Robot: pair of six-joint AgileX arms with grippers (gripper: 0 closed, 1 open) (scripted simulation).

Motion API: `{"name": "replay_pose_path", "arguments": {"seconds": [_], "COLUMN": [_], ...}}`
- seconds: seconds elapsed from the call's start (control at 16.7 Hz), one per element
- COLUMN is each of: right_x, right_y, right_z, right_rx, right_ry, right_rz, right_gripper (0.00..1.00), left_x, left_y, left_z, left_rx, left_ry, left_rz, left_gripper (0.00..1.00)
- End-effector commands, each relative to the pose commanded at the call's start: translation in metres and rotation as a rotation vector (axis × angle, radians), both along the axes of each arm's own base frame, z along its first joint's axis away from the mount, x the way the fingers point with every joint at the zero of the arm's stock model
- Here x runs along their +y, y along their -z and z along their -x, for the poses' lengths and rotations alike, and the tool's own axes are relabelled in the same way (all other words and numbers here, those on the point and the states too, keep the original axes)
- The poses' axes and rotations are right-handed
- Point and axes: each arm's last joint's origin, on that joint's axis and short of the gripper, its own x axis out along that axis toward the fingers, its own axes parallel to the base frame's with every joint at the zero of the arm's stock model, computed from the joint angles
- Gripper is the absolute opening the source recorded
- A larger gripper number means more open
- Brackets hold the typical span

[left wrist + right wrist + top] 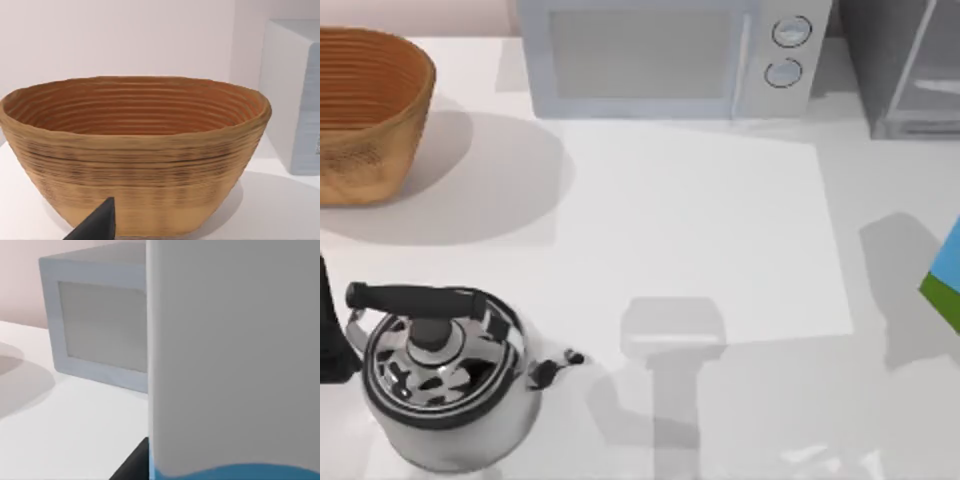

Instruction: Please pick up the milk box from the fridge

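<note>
The milk box shows at the table's right edge as a sky-blue panel with a green band, tilted, its shadow cast on the table to its left. Up close in the right wrist view, the milk box is a white wall with a blue strip at its base. One dark fingertip of my right gripper lies against its side, and the gripper is shut on the carton. The dark grey fridge stands at the back right, apart from the carton. My left arm is parked at the left edge.
A pale blue-grey microwave with two dials stands at the back centre. A woven basket sits at the back left, also close in front of the left wrist as the basket. A steel kettle stands at the front left.
</note>
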Motion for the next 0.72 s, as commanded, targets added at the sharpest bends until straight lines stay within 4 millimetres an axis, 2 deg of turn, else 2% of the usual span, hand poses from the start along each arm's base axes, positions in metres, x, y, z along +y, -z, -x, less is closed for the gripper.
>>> {"name": "replay_pose_path", "arguments": {"seconds": [0.42, 0.72], "right_x": [-0.007, -0.009], "right_y": [0.024, 0.029], "right_z": [-0.021, -0.025], "right_rx": [-0.001, -0.018], "right_ry": [-0.242, -0.302], "right_rz": [-0.006, 0.002], "right_gripper": [0.0, 0.0], "left_x": [0.0, 0.0], "left_y": [0.0, 0.0], "left_z": [0.0, 0.0], "left_rx": [0.0, 0.0], "left_ry": [0.0, 0.0], "left_rz": [0.0, 0.0], "left_gripper": [1.0, 1.0]}}
